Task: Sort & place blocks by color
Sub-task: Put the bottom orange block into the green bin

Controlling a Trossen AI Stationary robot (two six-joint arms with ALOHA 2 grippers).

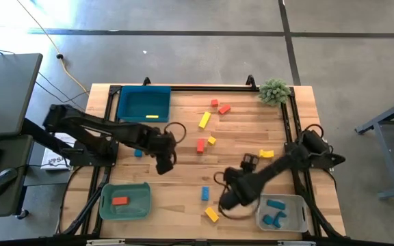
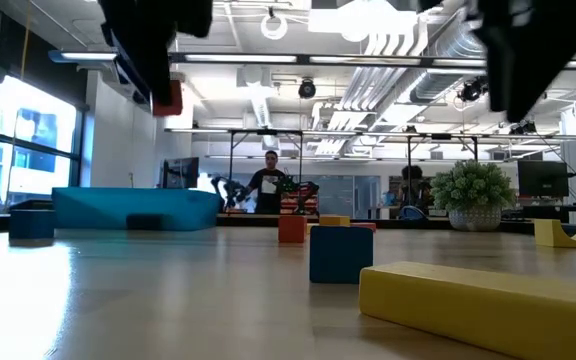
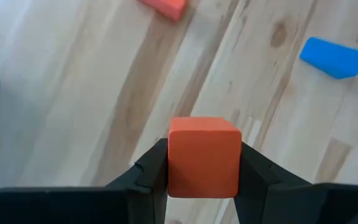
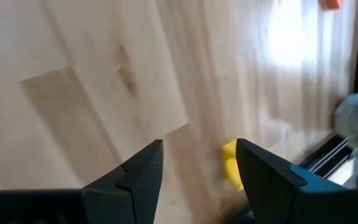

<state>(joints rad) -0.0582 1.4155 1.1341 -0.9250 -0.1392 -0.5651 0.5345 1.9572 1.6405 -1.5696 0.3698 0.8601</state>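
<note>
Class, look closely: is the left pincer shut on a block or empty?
Shut on a red-orange cube: the left pincer presses it from both sides.

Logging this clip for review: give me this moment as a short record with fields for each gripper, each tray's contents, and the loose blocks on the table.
left gripper: shut on red-orange cube, held above the table
right gripper: open, empty, over bare wood near the grey tray
teal tray: one yellow block
green tray: one red-orange block
grey tray: blue blocks
loose blocks: red-orange, yellow and blue pieces lie scattered mid-table
</note>
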